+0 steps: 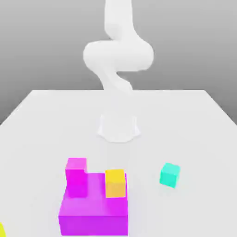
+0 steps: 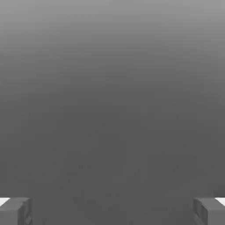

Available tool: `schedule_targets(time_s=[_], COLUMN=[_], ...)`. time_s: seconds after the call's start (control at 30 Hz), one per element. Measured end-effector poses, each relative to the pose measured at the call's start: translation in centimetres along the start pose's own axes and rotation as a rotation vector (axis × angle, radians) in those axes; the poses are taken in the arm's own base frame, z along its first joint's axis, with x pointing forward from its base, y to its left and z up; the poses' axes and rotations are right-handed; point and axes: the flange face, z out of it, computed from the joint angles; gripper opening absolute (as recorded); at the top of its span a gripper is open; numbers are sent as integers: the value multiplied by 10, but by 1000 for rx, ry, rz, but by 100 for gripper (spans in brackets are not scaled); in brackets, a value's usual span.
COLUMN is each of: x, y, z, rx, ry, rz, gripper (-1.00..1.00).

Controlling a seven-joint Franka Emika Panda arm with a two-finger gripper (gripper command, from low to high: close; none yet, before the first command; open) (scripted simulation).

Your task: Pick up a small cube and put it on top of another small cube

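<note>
The pincer (image 2: 112, 212) gapes wide, holding nothing. On the smooth white worktop (image 1: 185, 111), a matte turquoise cube (image 1: 170, 175) sits askew toward the exterior view's right. A yellow-orange cube (image 1: 115, 183) stands squarely on a flat purple block (image 1: 95, 203), apparently beside a magenta block (image 1: 77, 177). Cubes have no long axis.

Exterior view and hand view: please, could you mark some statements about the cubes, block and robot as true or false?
1. The turquoise cube is apart from the large purple block. True.
2. The robot arm is black. False: it is white.
3. The orange-yellow cube is further to the exterior view's left than the turquoise cube. True.
4. The hand is closed. False: it is open.
</note>
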Motion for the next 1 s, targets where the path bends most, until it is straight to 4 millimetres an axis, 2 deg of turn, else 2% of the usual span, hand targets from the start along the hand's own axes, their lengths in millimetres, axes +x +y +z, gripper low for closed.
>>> schedule_targets(time_s=[0.17, 0.33, 0.47, 0.57, 0.63, 0.67, 0.83, 0.87, 1.0], x=[-69, -166, -258, -333, -367, -377, -397, -401, -401], y=[2, 24, 63, 110, 134, 139, 163, 167, 167], z=[120, 212, 265, 291, 305, 310, 341, 346, 346], rx=[-48, -96, -137, -174, -187, -186, -191, -192, -193], ry=[-194, -380, -533, -660, -712, -722, -730, -730, -731], rz=[-216, -450, -664, -854, -940, -960, -959, -959, -959], gripper=[0, 0, 0, 0, 0, 0, 0, -100, -100])
